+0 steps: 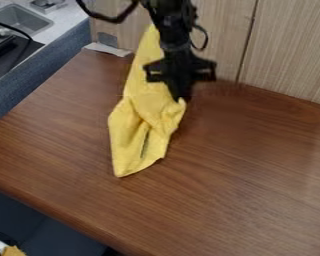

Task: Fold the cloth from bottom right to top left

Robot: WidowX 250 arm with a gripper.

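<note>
The black gripper (pixel 181 95) hangs from the top of the view, its tip at the right edge of the yellow cloth (pixel 131 135). The cloth lies rumpled on the brown table in a long, narrow shape. Its upper end runs up behind the arm toward the wooden panel, and its lower end comes to a corner left of the table's middle. A dark slit-like gap shows between folds in its lower part. A small peak of cloth stands beside the gripper's tip. Whether the fingers hold it cannot be told.
The brown wooden table (pixel 236 185) reaches back to a light wood panel (pixel 289 50). At the upper left stands a grey counter with a sink (pixel 21 19) and a black stove part. A grey piece (pixel 108 49) lies by the table's back left corner.
</note>
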